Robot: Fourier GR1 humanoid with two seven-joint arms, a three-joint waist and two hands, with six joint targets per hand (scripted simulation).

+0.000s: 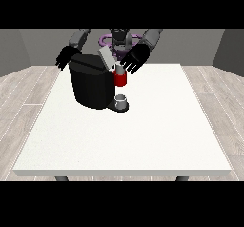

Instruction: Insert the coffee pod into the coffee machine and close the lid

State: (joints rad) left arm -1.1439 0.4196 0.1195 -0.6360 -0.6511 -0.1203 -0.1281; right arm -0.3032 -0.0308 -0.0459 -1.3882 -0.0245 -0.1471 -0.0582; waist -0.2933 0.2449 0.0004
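White square table (143,145) carries a black coffee machine (90,85) with raised grey lid (106,57); the hand at the view's right (133,59) spreads empty fingers above it, probably about to close it.

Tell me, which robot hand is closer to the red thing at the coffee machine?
Left: the hand at the view's right hovers just above the red thing at the machine; the hand at the view's left is beyond the coffee machine.

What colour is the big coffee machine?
Black. The coffee machine shows best in the front view.
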